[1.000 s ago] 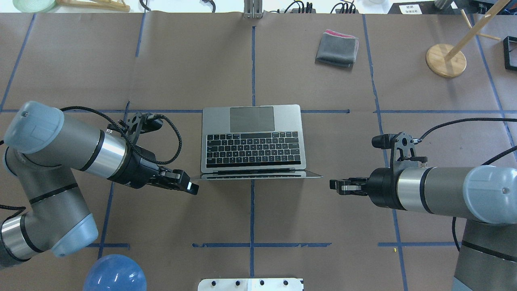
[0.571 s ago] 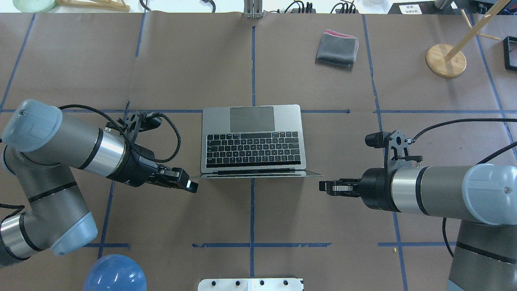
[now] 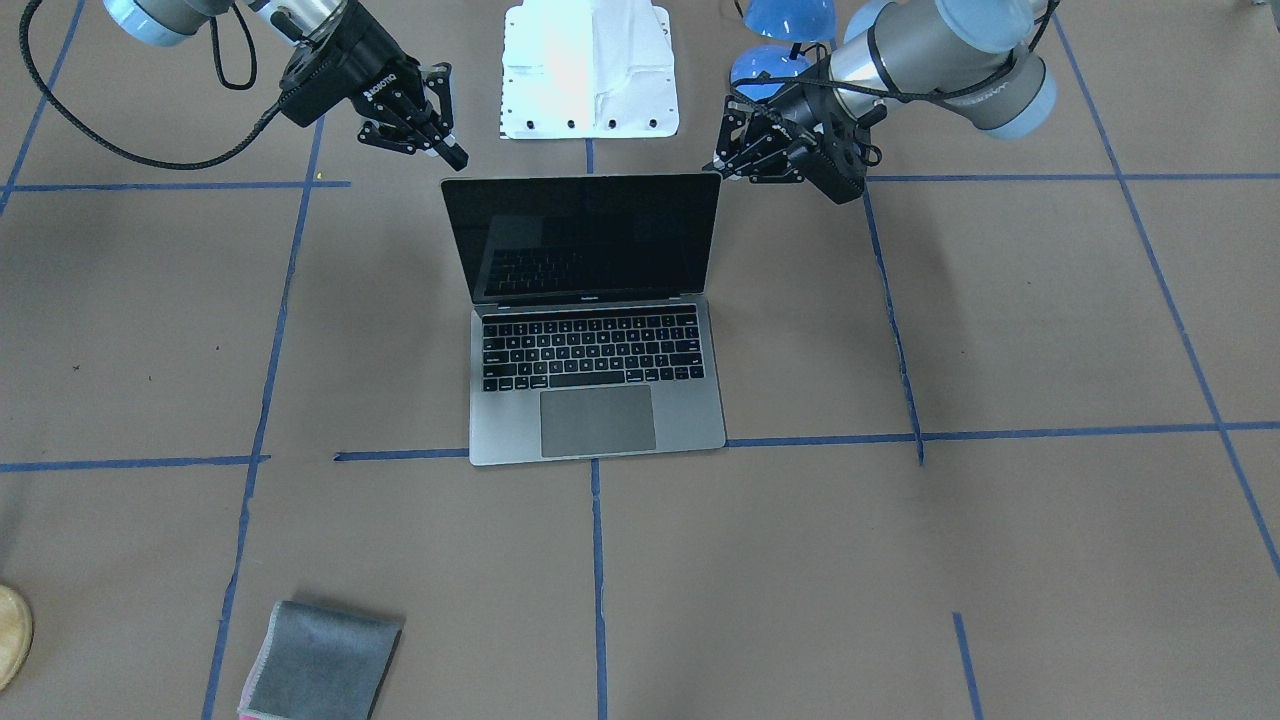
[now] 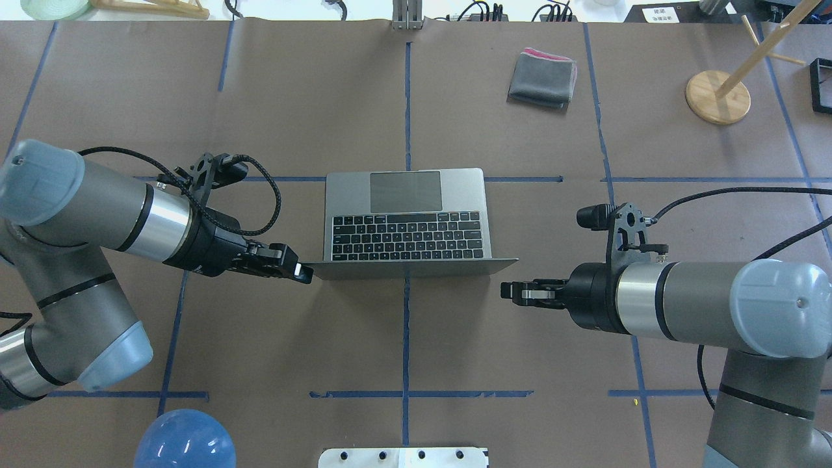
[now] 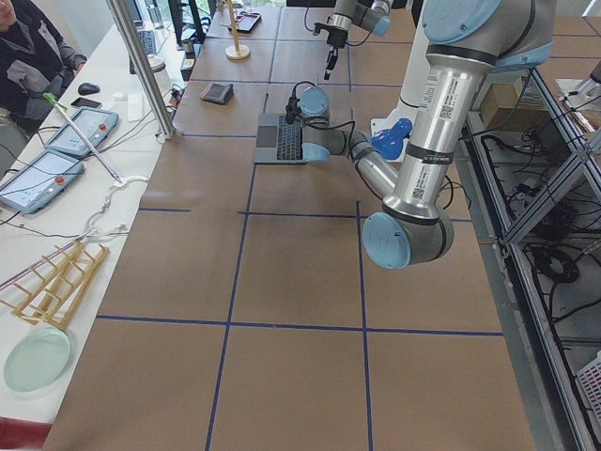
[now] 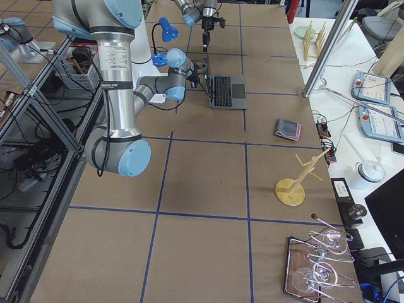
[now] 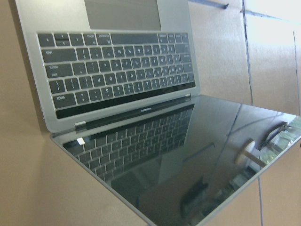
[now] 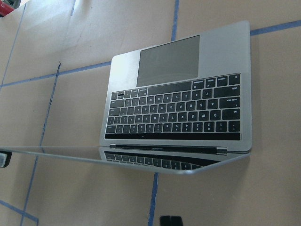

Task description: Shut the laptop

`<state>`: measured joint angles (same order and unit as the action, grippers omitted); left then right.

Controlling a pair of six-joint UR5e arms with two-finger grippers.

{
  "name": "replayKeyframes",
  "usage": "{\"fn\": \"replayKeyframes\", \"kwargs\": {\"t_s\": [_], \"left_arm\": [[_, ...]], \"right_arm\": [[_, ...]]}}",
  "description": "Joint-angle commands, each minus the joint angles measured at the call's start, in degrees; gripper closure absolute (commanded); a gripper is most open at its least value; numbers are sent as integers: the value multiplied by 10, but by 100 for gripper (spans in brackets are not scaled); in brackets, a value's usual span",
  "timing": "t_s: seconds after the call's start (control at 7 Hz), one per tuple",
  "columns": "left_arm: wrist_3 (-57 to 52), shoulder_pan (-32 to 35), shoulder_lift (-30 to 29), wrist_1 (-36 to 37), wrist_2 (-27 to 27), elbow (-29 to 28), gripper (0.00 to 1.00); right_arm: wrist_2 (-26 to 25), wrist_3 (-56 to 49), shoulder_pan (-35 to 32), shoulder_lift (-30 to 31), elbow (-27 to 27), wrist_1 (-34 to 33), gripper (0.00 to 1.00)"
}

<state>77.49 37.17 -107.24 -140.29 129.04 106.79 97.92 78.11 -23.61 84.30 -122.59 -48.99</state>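
Because the lid [image 3: 585, 240] of the laptop [image 4: 406, 221] is approached at its two upper corners from behind, several faults can be foreseen. If force is applied at one corner only, the lid may be twisted. The whole laptop may also be swivelled on the table [image 4: 325, 97], since it seems to be held down by nothing but its own weight. If the push is made low or too level, the base is likely to be slid away from the robot rather than the hinge turned. If the lid is tipped past its balance point and not followed down, it may be slammed onto the keyboard. A fingertip could also be slipped over the thin top edge and dragged across the glossy screen, or caught between lid and keyboard.

The laptop lies flat on the table between the two grippers, with its trackpad side away from the robot and its lid raised on the robot's side. The left gripper [image 4: 302, 273] is placed at the lid's upper corner on the robot's left. Contact cannot be confirmed, and its fingers are together. The right gripper [image 4: 510, 291] is held near the opposite upper corner, behind the lid and apart from it. Its fingers appear pressed together on nothing, with a single dark tip shown in the right wrist view.
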Motion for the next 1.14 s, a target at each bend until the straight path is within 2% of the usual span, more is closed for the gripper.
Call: {"fn": "replayKeyframes", "kwargs": {"t_s": [0.0,0.29,0.43,1.0], "left_arm": [[1,18,-10,5,-4,-6,100],[11,18,-31,8,-30,-20,100],[10,23,-37,7,-30,-39,100],[10,45,-72,8,-33,-100,100]], "right_arm": [[-4,-1,-22,-18,4,-28,99],[-3,-1,-49,-76,16,-105,99],[-2,-1,-57,-96,29,-119,99],[1,-4,-96,-142,106,-122,100]]}}
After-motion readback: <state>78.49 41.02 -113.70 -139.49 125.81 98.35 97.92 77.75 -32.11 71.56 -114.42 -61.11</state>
